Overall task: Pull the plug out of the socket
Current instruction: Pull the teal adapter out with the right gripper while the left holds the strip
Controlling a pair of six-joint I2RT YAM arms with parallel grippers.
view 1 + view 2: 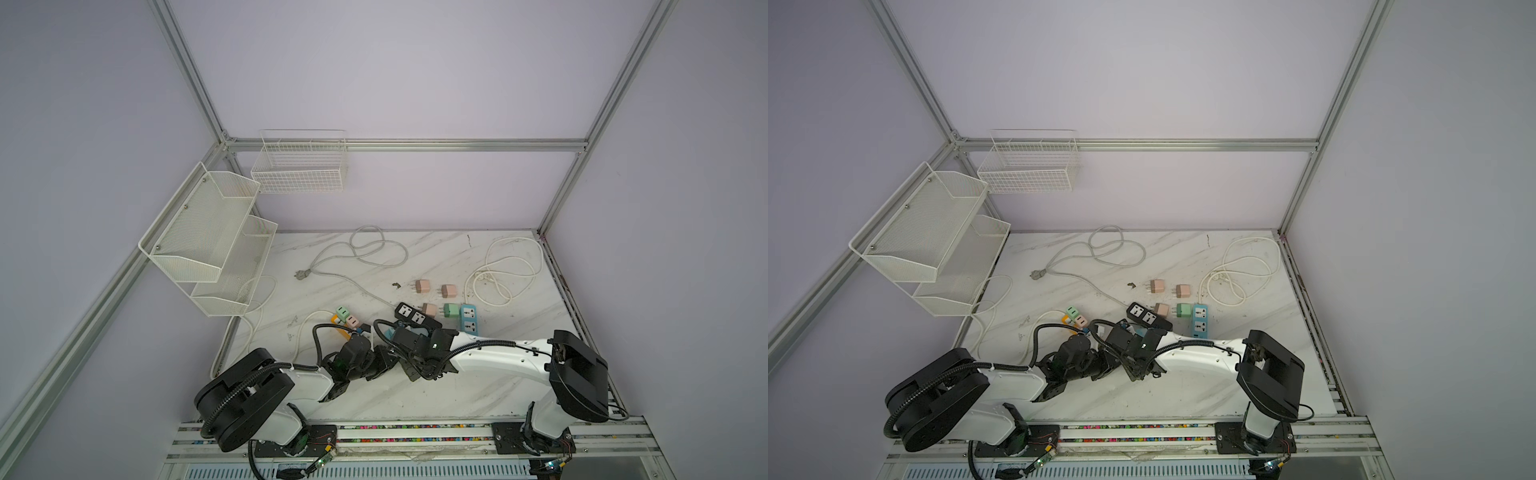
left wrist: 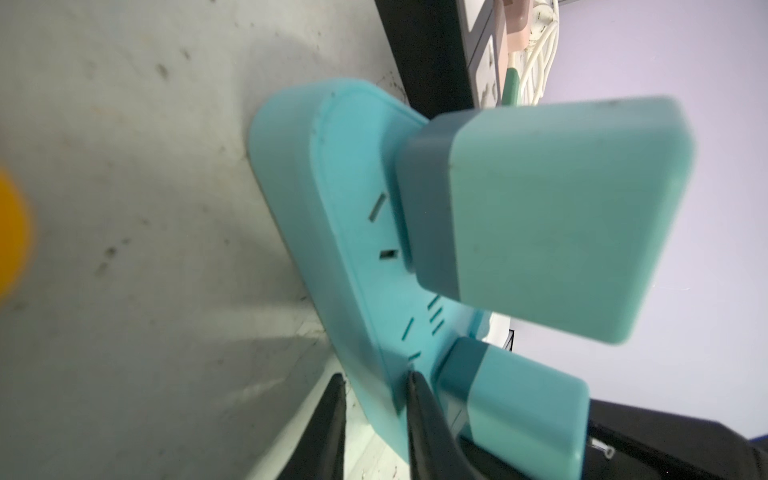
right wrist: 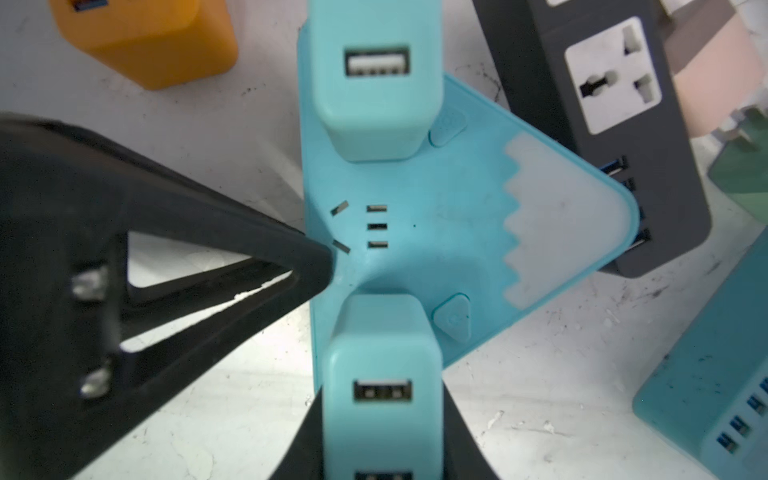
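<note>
The left gripper (image 2: 374,395) pinches the socket (image 3: 436,232), which lies at 8 o'clock from the black strip (image 1: 417,316) in a top view. The right gripper (image 3: 382,436) pinches a plug (image 3: 382,365). Both grips look set, so next it should pull straight up.

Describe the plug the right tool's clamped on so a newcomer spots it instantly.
Near the middle of the marble table lies a teal triangular socket block with a white zigzag corner. Two teal USB chargers stand in it; the gripped plug is clamped in the right tool, while the free plug stands alone.
</note>
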